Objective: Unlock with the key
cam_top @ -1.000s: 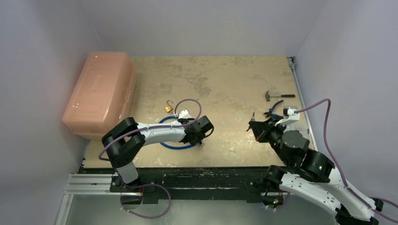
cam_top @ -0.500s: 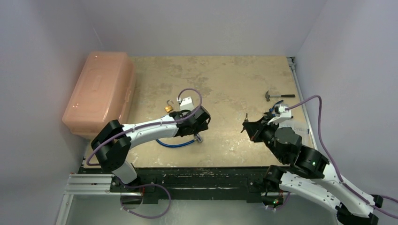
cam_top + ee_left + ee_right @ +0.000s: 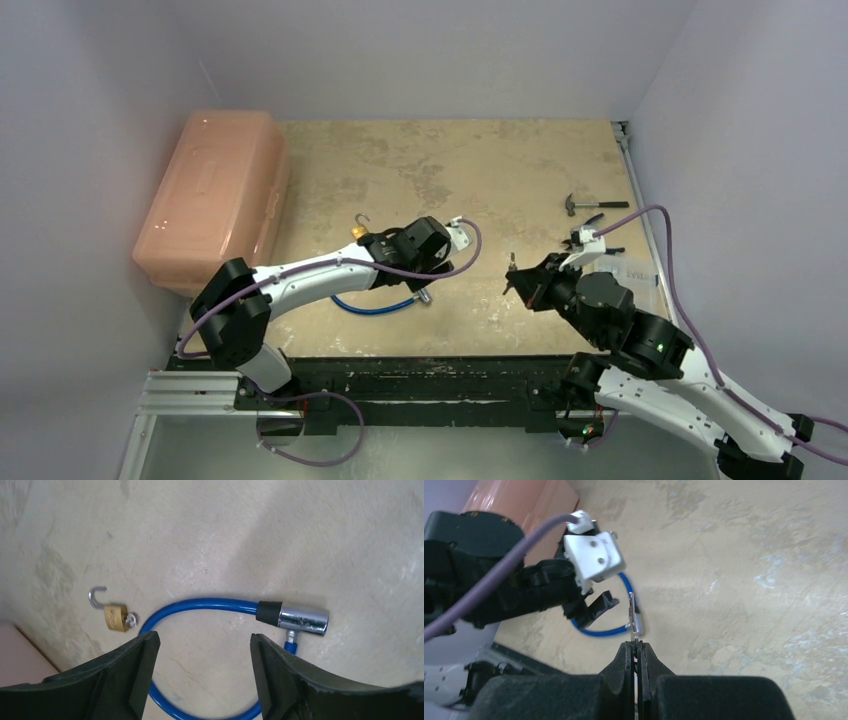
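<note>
Currently: step in hand judged to be bringing the key to the lock; nothing inserted yet.

Far left, a salmon translucent plastic storage box (image 3: pixel 212 195) lines the 9 o'clock edge of the mottled tan surface (image 3: pixel 500 160). A small brass padlock (image 3: pixel 116 616), shackle already swung open, lies at 10 o'clock from the blue cable lock (image 3: pixel 200 600). The cable's chrome cylinder (image 3: pixel 302 620) sits at the loop's 3 o'clock end, so I take this one as the target.

Left pincer (image 3: pixel 202 647) hovers over the loop, jaws spread wide, holding nothing. Right pincer (image 3: pixel 636 647), at 3 o'clock from the cylinder and well apart from it, is clamped on a thin silver key (image 3: pixel 631 605), blade sticking out ahead of the jaws.

Next move, my judgement: left pincer steadies the cylinder and right lines the blade up with the keyway. Keyway face not visible, so approach angle unknown.

Room: bare surface between cylinder and key. A small hammer (image 3: pixel 595 204) lies at 1 o'clock from the right pincer, near the 3 o'clock edge, off the path.
</note>
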Motion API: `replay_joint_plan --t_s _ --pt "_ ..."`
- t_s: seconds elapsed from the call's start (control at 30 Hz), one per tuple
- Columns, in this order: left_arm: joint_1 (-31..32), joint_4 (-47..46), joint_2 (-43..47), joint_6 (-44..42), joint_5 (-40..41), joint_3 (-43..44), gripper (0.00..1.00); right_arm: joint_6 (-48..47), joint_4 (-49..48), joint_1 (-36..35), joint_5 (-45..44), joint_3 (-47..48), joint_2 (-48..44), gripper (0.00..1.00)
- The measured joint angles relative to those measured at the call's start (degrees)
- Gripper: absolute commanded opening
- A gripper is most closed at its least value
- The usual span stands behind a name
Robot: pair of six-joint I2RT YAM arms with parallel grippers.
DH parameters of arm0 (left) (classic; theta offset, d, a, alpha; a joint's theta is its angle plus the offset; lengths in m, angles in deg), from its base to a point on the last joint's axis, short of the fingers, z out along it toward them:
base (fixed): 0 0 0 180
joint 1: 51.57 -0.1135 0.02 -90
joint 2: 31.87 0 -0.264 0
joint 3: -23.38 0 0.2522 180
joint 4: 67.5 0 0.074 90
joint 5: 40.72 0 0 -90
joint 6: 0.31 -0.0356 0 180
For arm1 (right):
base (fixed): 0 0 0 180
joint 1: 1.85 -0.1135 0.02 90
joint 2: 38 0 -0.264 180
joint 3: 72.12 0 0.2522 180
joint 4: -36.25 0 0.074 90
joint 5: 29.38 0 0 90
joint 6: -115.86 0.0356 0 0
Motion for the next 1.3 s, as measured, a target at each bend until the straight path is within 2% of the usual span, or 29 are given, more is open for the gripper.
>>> replay_joint_plan --t_s 0.13,0.3,0.4,0.53,0.6,0.73,0.77,0.8,0.83,0.87,0.97,1.07,1.1,1.23,1.3 --pt "-0.1 -2.0 0.7 -15.3 -5.2 -3.3 0.65 0.2 -0.4 0.0 5.7 -0.2 1.3 0.0" --pt "-1.3 -4.4 5.8 -32.5 -14.0 -9.3 0.63 1.5 -1.7 0.0 12.6 -2.2 3.0 0.0" --pt "-4.0 -4.6 7.0 -39.8 -19.2 -9.0 0.61 2.4 -1.5 0.0 15.1 -3.5 2.5 0.0" --pt "-8.2 -3.1 3.9 -46.6 -24.6 -5.6 0.59 2.9 -1.6 0.0 17.4 -3.7 1.4 0.0" --pt "-9.7 -2.8 1.6 -49.0 -27.4 -4.1 0.65 2.9 -2.0 0.0 19.6 -4.2 0.3 0.0" --pt "-10.7 -1.8 -1.2 -51.2 -33.1 -3.4 0.64 2.6 -3.0 0.0 24.6 -5.3 -0.1 0.0" --pt "-10.7 -1.6 -1.6 -51.7 -34.1 -3.3 0.67 2.5 -3.2 0.0 26.2 -5.8 0.0 0.0" --pt "-10.7 -1.5 -1.9 -52.2 -35.0 -3.3 0.84 2.5 -3.5 0.0 27.6 -6.4 0.0 0.0" --pt "-10.6 -1.5 -2.1 -52.6 -35.6 -3.3 0.94 2.5 -3.9 0.0 29.0 -7.0 0.0 0.0" --pt "-10.6 -1.6 -2.3 -53.4 -36.0 -3.3 0.96 2.5 -4.1 0.0 30.1 -7.5 0.1 0.0" --pt "-11.0 -3.7 -2.8 -53.5 -36.0 -3.6 0.96 2.8 -4.9 0.2 32.3 -9.0 0.3 0.0" --pt "-12.2 -8.2 -2.7 -53.2 -35.9 -5.3 0.82 3.4 -6.7 1.7 34.4 -11.4 1.3 0.0" --pt "-12.5 -9.5 -2.6 -53.0 -35.7 -5.9 0.81 3.6 -7.2 2.6 35.3 -12.4 1.7 0.0" --pt "-13.4 -14.4 -1.1 -52.6 -34.2 -9.0 0.83 4.1 -7.8 7.0 39.2 -15.4 2.9 0.0" --pt "-13.3 -15.6 0.8 -52.5 -33.3 -10.3 0.88 4.0 -8.1 8.9 41.0 -15.6 3.5 0.0"
